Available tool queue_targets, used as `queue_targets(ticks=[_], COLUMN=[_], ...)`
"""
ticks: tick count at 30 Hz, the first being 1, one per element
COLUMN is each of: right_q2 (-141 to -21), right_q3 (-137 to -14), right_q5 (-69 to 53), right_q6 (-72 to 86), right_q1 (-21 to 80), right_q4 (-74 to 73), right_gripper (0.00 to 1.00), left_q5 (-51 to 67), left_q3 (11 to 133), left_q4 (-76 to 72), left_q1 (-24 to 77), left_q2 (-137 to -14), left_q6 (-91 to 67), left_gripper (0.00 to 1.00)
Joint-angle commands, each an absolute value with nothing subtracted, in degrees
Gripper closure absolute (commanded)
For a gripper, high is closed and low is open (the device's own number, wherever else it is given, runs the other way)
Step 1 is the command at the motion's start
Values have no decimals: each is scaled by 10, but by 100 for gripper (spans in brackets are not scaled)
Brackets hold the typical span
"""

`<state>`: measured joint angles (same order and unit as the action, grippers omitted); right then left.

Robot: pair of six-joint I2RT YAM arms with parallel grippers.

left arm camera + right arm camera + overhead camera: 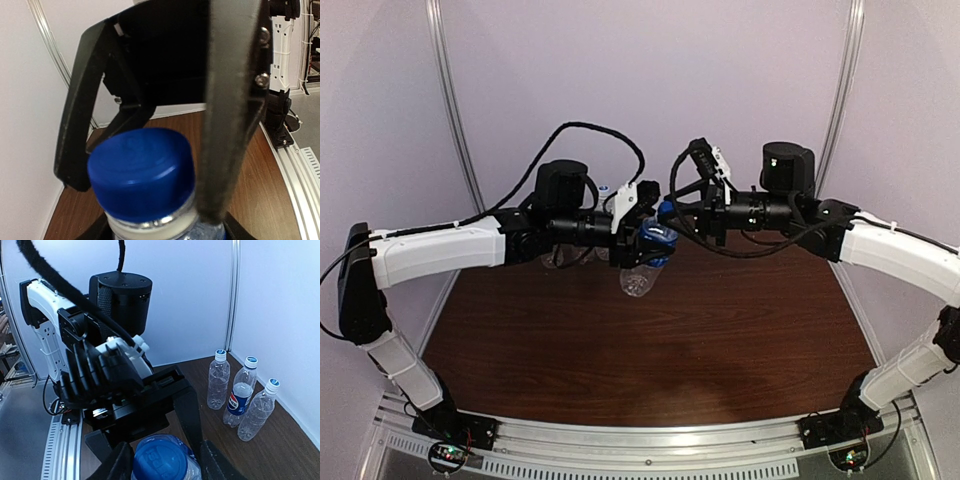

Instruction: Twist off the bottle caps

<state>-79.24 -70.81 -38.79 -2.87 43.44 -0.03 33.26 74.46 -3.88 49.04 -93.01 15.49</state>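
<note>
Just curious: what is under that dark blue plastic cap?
Under the dark blue round plastic cap sits a white neck ring, then the clear plastic bottle. The cap covers the bottle's mouth.

The right pincer [165, 467] is straddling the blue cap [161, 459]; three capped bottles [241, 395] are standing on the desk [280, 450], off to that cap's right.

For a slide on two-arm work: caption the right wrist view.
Right gripper straddles the blue cap of a bottle held by the left gripper; three capped bottles stand by the wall.
</note>
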Motion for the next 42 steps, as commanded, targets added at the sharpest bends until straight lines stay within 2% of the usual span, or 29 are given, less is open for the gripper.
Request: queue_targets(ticks=[1, 3, 6, 8, 9, 11, 12, 19, 25, 29, 31, 34, 38, 42], right_q2=[-801, -803, -806, -807, -806, -803, -800, -771, -775, -766, -766, -773, -780, -775], right_q3=[-726, -729, -738, -742, -743, -743, -743, -723, -717, -715, -713, -712, -715, -713], right_q5=[-373, -376, -374, -367, -362, -347, -334, -156, -134, -132, -139, -148, -163, -162], right_q6=[-27, -27, -32, -35, -35, -27, -17, 143, 212, 213, 221, 233, 242, 234], right_q1=[439, 439, 439, 439, 439, 439, 439, 438, 440, 440, 440, 440, 440, 440], right_q4=[4, 4, -18, -31, -34, -32, -26, 55, 65, 49, 49, 53, 51, 39], right_gripper=[57, 71, 88, 97, 100, 100, 100, 100, 100, 100, 100, 100, 100, 100], left_q5=[335, 335, 332, 325, 320, 300, 282, 136, -14, -21, -13, -2, -10, -22], left_q3=[742, 742, 740, 739, 737, 723, 708, 592, 614, 615, 622, 633, 641, 642], left_q4=[-65, -65, -66, -70, -73, -98, -130, -288, -307, -329, -329, -323, -316, -310], left_q1=[494, 494, 494, 495, 494, 494, 494, 506, 536, 536, 536, 537, 536, 537], left_q2=[-933, -933, -931, -930, -929, -924, -919, -889, -924, -932, -938, -948, -956, -952], left_q6=[153, 154, 155, 154, 152, 139, 127, 55, 135, 148, 148, 153, 161, 172], left_gripper=[50, 50, 49, 43, 34, 7, 3, 3, 3, 3, 6, 17, 21, 34])
